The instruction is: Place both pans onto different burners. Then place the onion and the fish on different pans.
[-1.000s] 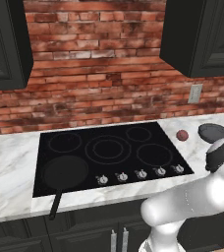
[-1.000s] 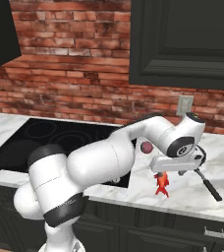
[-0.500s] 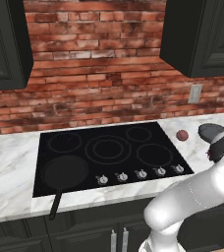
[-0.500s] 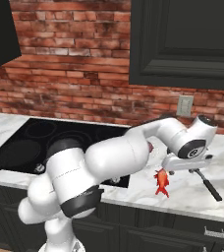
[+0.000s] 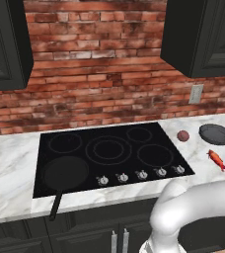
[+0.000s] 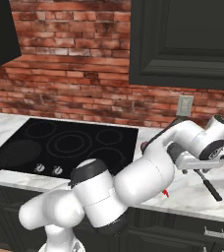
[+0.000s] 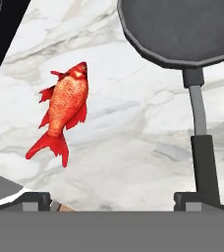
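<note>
On the marble bench right of the cooktop: fish beside smaller pan, onion nearby. Larger pan sits on front-left burner. Jaws spread wide, empty; no legible writing.

The cooktop was glossy black glass, the counter smooth veined marble, the wall rough red brick, the smaller pan matt grey-black, the larger pan matt black, and the fish scaly.
</note>
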Controlling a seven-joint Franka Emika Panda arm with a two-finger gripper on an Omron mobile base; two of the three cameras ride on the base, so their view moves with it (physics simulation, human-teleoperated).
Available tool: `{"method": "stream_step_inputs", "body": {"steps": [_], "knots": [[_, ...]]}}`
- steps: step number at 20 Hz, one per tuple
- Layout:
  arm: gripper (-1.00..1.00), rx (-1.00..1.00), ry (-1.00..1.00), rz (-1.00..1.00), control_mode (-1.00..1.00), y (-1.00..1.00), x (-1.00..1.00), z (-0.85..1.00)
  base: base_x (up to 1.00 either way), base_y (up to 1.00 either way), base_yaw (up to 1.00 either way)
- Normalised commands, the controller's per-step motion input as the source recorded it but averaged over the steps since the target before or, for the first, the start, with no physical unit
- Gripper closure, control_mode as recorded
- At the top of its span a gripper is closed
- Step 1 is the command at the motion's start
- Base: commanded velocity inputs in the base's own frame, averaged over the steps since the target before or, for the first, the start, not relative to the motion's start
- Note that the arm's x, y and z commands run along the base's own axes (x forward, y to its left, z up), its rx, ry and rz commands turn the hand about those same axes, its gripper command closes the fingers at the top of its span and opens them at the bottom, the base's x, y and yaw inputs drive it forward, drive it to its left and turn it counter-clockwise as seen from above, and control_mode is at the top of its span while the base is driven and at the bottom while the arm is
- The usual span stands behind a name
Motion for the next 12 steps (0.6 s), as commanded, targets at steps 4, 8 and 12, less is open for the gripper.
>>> {"method": "stream_step_inputs", "body": {"steps": [4, 8, 12], "knots": [[-1.0, -0.06, 0.0, -0.15, -1.0, -0.1, 0.39, -0.06, 0.0, 0.0, 0.0], [-1.0, -0.05, 0.0, -0.17, -1.0, -0.15, 0.4, -0.25, 0.0, 0.0, 0.0], [-1.0, -0.01, 0.0, -0.09, -1.0, -0.31, 0.05, -0.34, 0.0, 0.0, 0.0]]}}
